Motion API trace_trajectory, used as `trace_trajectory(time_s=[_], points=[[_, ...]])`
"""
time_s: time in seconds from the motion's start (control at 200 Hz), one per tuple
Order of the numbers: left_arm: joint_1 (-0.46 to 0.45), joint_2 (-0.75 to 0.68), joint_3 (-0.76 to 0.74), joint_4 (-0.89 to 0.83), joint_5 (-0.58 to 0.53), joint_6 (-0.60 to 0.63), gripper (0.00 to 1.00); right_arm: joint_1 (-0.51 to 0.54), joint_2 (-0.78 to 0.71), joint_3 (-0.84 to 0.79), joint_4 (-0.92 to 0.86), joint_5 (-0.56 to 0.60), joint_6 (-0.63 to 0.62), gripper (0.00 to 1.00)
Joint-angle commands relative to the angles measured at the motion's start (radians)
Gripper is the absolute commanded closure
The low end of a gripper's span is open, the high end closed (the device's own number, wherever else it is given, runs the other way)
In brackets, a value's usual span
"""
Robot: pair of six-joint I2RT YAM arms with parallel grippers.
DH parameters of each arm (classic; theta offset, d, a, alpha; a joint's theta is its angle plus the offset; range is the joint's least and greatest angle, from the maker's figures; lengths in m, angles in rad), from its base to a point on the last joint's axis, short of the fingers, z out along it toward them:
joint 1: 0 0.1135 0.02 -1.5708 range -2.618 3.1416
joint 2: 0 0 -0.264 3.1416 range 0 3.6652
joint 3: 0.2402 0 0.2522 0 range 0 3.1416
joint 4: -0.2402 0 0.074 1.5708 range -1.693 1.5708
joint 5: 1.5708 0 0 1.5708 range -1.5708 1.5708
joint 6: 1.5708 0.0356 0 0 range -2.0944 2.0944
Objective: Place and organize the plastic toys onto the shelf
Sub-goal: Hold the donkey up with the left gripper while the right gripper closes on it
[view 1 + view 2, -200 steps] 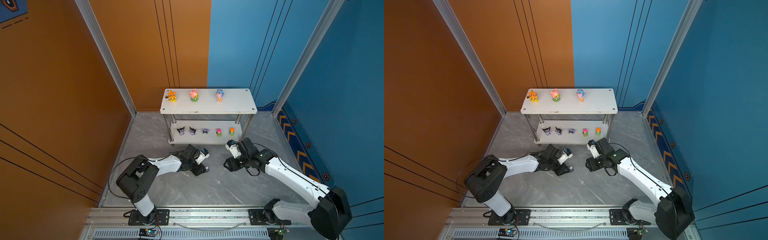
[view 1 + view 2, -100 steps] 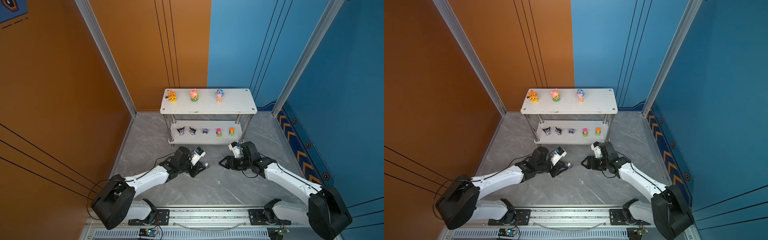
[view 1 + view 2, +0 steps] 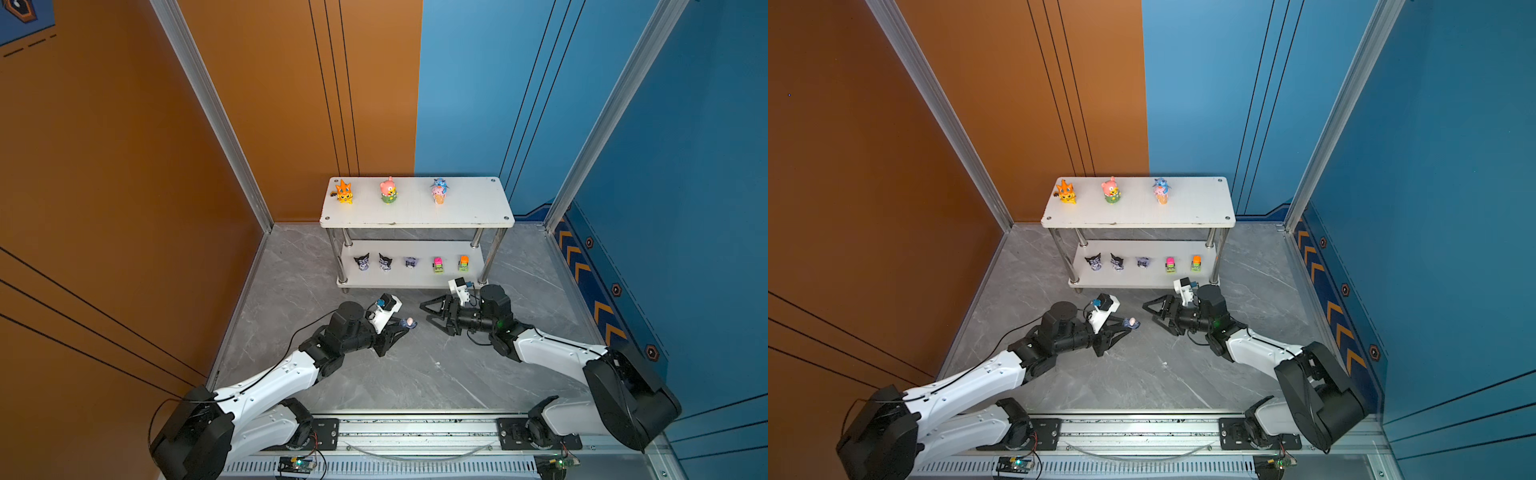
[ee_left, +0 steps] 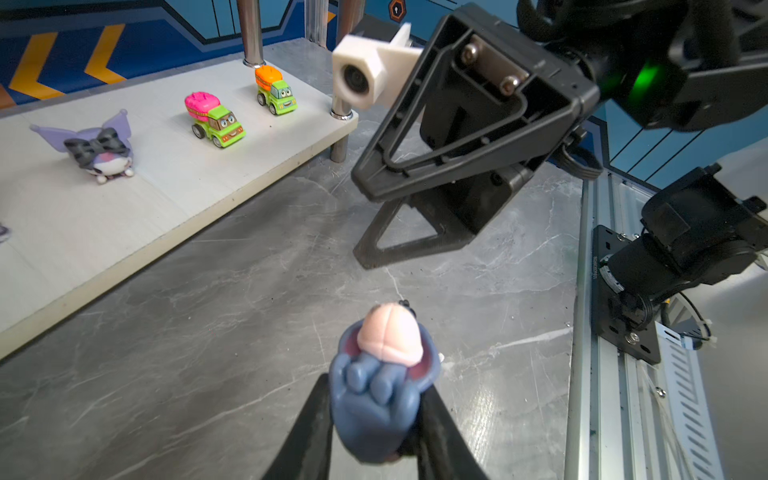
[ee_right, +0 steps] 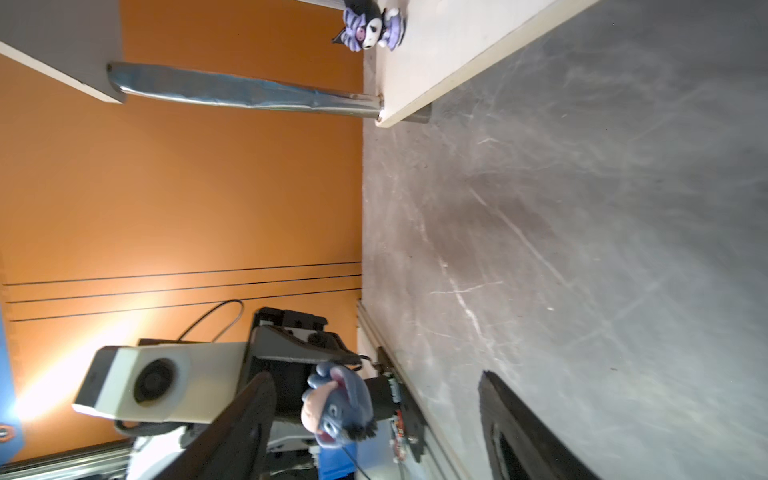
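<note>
At the back of the floor (image 3: pixel 415 374), the shelf (image 3: pixel 469 203) stands against the wall with both boards level.

Top board, left to right: orange creature (image 3: pixel 344 192), bear (image 3: pixel 388 190), blue figure (image 3: pixel 439 191) on its cone. All three are upright and well apart, and both top views agree.

Lower board, left to right, in one row: first head (image 3: pixel 362 262), second head (image 3: pixel 385 262), third head (image 3: pixel 410 262), pink truck (image 3: pixel 437 264), orange truck (image 3: pixel 463 263). Both trucks sit on their wheels. The left wrist view shows the third head from behind, bow and ears uppermost, and it looks tipped forward on its face.

Floor in front of the shelf, left to right:

- **Left gripper** (image 3: pixel 404 327): it is raised and points right. Its jaws are narrow and clamped on the donkey (image 4: pixel 380 386).
- **Donkey:** it is the one toy not on the shelf. It is gripped by the body, and its head and pink muzzle project past the fingertips toward the opposite arm. It clears the floor.
- **Right gripper** (image 3: pixel 424 314): it is near the donkey and points left at it, with bare floor showing between them. Its jaws are spread wide with nothing between them. In the right wrist view the donkey sits ahead of the two fingers, apart from both.

Both arms reach in from the rail (image 3: pixel 415 428) along the front edge.
</note>
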Motion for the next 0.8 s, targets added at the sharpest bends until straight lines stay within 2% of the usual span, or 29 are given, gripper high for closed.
trace_trajectory(time_s=[0.0, 0.205, 0.33, 0.796], points=[[-0.009, -0.034, -0.008, 0.022, -0.031, -0.009, 0.85, 0.030, 0.069, -0.012, 0.333, -0.041, 0.203, 0.22], [-0.006, -0.046, 0.006, -0.003, -0.057, 0.023, 0.85, 0.066, 0.197, -0.011, 0.590, -0.038, 0.338, 0.29], [-0.006, -0.038, 0.012, -0.009, -0.072, 0.038, 0.85, 0.084, 0.238, -0.006, 0.675, -0.041, 0.389, 0.31], [0.028, -0.043, 0.022, -0.028, -0.120, 0.073, 0.85, 0.133, 0.270, -0.021, 0.648, -0.056, 0.381, 0.36]])
